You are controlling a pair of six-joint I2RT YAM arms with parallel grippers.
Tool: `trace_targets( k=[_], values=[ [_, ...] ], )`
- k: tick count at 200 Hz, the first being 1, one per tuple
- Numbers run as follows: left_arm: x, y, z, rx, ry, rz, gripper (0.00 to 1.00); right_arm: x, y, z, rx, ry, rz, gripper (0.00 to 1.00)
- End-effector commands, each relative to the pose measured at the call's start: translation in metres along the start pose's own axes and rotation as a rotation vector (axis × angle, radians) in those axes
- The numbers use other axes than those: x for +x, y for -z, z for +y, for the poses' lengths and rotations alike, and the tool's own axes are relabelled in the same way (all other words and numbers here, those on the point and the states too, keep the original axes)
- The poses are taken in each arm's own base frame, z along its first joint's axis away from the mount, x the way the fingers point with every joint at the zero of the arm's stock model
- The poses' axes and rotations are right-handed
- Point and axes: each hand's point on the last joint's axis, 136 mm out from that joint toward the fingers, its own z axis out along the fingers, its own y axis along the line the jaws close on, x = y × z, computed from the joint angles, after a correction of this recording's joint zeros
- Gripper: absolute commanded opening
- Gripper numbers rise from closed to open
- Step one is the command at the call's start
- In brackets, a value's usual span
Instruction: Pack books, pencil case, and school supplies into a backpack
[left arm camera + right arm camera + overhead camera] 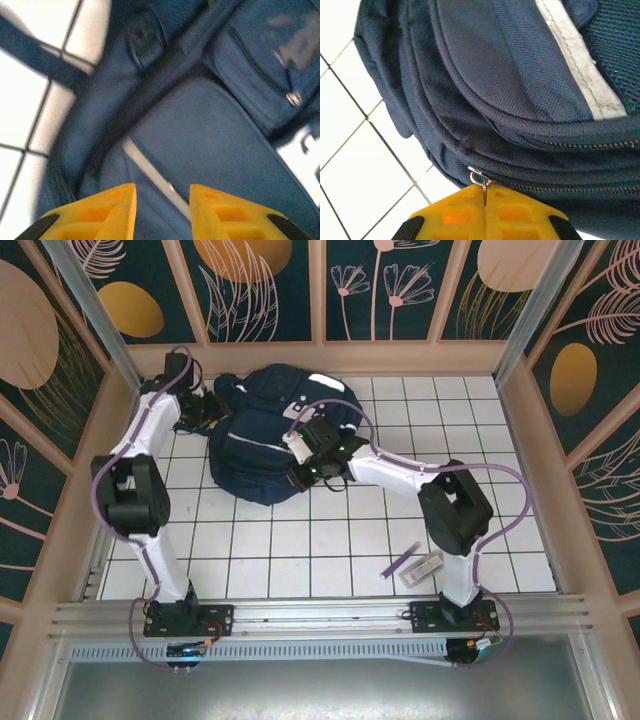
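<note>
The large navy-blue fabric backpack [262, 445] is lying near the far edge of the white tiled worktop [330, 540]. The right gripper [484, 192] is clenching its small metal zipper pull [477, 176]. With the left gripper [162, 192] hanging released, pulling risks dragging the whole bag.

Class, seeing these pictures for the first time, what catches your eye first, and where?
A big navy backpack lies at the back of the white tiled table. The right gripper is pinched shut on its zip pull, the left gripper open above the fabric. A purple pen lies on the tiles, front right.
</note>
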Motion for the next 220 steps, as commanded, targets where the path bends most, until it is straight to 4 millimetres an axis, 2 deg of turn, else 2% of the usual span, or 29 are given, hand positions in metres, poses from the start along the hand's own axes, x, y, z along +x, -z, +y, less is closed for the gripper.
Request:
trace_targets(
  k=[1,18,30,53,79,87,96,115,135,151,180,189,197,220],
  values=[
    [0.066,-0.008,-0.017,0.054,0.065,0.138,0.34,-0.023,-0.004,0.015,-0.069,0.019,-0.053,0.00],
    [0.101,-0.024,-0.029,0.094,0.084,0.183,0.34,-0.020,-0.006,0.021,-0.102,0.031,-0.051,0.01],
    [0.120,-0.036,-0.028,0.099,0.118,0.190,0.34,-0.015,-0.007,0.022,-0.105,0.032,-0.045,0.01],
    [0.148,-0.059,-0.008,0.076,0.210,0.185,0.33,0.001,-0.009,0.015,-0.081,0.017,-0.028,0.01],
    [0.166,-0.071,0.033,-0.056,0.218,0.154,0.33,0.026,-0.014,-0.004,-0.012,-0.003,0.014,0.02],
    [0.167,-0.072,0.043,-0.093,0.197,0.140,0.33,0.031,-0.014,-0.014,0.028,-0.008,0.023,0.03],
    [0.180,-0.075,0.065,-0.158,0.178,0.154,0.33,0.038,-0.013,-0.029,0.082,-0.012,0.037,0.03],
    [0.200,-0.080,0.092,-0.231,0.147,0.195,0.32,0.044,-0.006,-0.061,0.191,-0.020,0.047,0.06],
    [0.222,-0.083,0.116,-0.290,0.125,0.249,0.32,0.042,0.005,-0.091,0.263,-0.036,0.030,0.07],
    [0.231,-0.082,0.134,-0.348,0.093,0.254,0.30,0.035,0.017,-0.116,0.306,-0.066,0.001,0.08],
    [0.237,-0.074,0.151,-0.400,0.043,0.245,0.30,0.024,0.031,-0.159,0.372,-0.133,-0.055,0.08],
    [0.239,-0.072,0.155,-0.407,0.032,0.246,0.30,0.020,0.028,-0.163,0.372,-0.142,-0.067,0.08],
    [0.242,-0.070,0.159,-0.416,0.025,0.250,0.30,0.018,0.033,-0.184,0.397,-0.189,-0.079,0.08],
    [0.248,-0.068,0.164,-0.424,0.011,0.261,0.29,0.012,0.032,-0.207,0.418,-0.269,-0.094,0.10]
  ],
)
